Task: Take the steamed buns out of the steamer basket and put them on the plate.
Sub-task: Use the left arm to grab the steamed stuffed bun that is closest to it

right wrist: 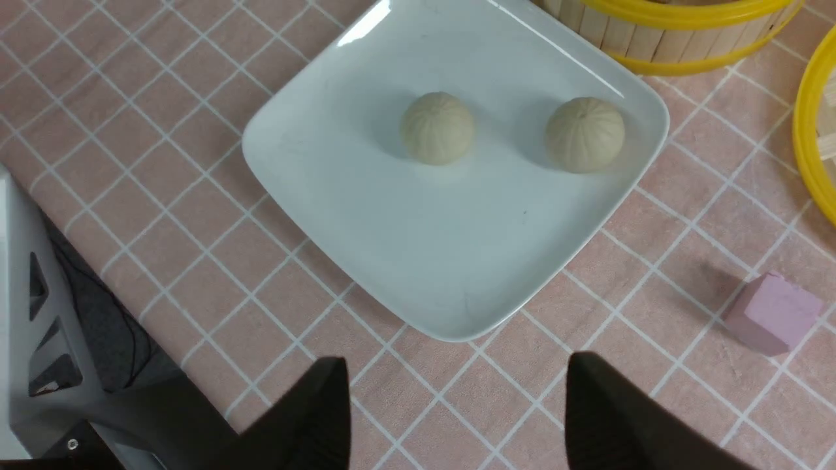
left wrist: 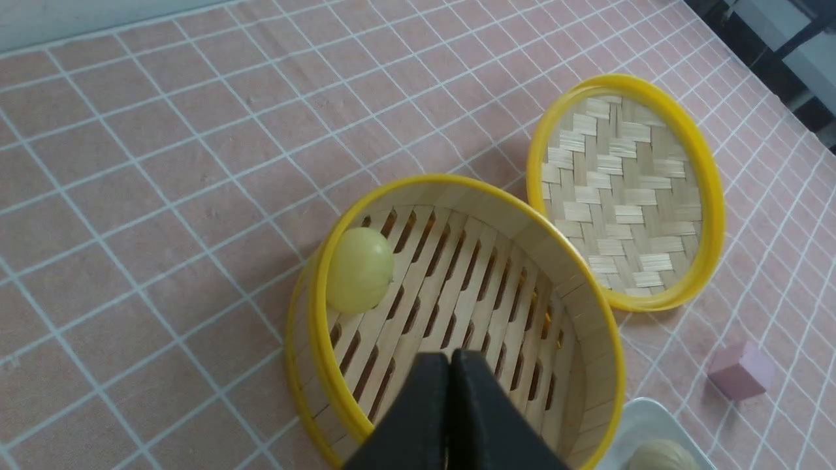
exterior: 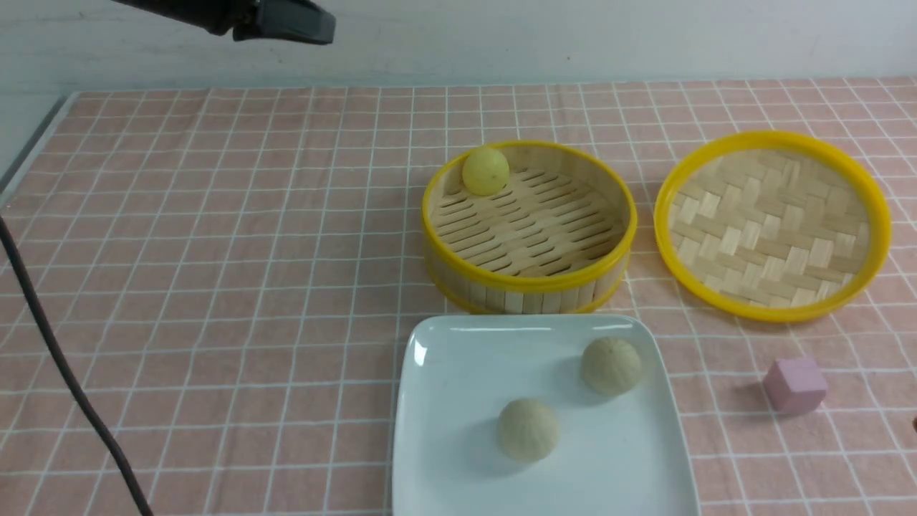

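You had the left gripper (left wrist: pixel 449 358) pinched tight, jaws pressed together on nothing. It was held high off the checked pink cloth (exterior: pixel 215 287), with the steamer basket (exterior: pixel 530 283) off to the right of its tips. One pale yellow bun (exterior: pixel 486 170) sat inside on the slatted floor, tucked against the far-left wall. Your right gripper (right wrist: pixel 457 360) was spread wide and empty, hanging over the cloth beside a corner of the plate (exterior: pixel 458 373). That white plate lay just in front of the basket. It carried one beige bun (exterior: pixel 528 429) near its middle and the other beige bun (exterior: pixel 610 365) toward its far-right part, the two apart. The woven lid (exterior: pixel 774 226) lay right of the basket, and a pink cube (exterior: pixel 794 385) stood right of the plate.
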You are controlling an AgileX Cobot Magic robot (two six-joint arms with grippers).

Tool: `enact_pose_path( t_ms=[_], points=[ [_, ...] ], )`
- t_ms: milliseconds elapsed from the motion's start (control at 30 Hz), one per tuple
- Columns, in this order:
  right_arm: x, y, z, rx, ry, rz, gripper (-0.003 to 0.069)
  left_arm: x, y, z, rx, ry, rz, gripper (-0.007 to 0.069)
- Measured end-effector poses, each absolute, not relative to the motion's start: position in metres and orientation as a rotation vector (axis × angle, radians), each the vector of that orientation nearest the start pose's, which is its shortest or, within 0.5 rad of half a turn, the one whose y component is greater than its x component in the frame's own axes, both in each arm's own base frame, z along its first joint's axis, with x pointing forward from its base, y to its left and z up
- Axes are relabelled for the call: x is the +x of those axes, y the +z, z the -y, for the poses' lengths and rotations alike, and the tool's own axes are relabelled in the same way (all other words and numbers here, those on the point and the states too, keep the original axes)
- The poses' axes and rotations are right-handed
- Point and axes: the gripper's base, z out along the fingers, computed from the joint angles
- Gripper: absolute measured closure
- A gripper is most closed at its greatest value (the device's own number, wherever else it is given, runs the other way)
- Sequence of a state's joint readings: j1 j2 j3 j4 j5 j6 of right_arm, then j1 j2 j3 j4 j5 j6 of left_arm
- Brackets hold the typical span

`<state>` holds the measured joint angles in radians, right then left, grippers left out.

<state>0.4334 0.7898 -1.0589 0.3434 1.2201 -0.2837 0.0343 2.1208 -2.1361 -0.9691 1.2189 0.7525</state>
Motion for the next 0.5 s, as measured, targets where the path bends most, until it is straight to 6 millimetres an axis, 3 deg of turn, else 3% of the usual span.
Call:
enact_pose_path(
  t_ms=[167,267,500],
  points=[
    [0.09,0.395,-0.075,-0.85,0.536,-2.265,0.0217,0.478,0.323,0.061,0.666,-0.921,-2.157,0.0592],
    [0.09,0.395,-0.075,-0.85,0.537,-2.265,0.0217,0.482,0.321,0.069,0.697,-0.923,-2.145,0.0592],
    [0.09,0.394,-0.075,-0.852,0.533,-2.268,0.0217,0.478,0.359,0.091,0.793,-0.832,-2.017,0.0587]
  ],
)
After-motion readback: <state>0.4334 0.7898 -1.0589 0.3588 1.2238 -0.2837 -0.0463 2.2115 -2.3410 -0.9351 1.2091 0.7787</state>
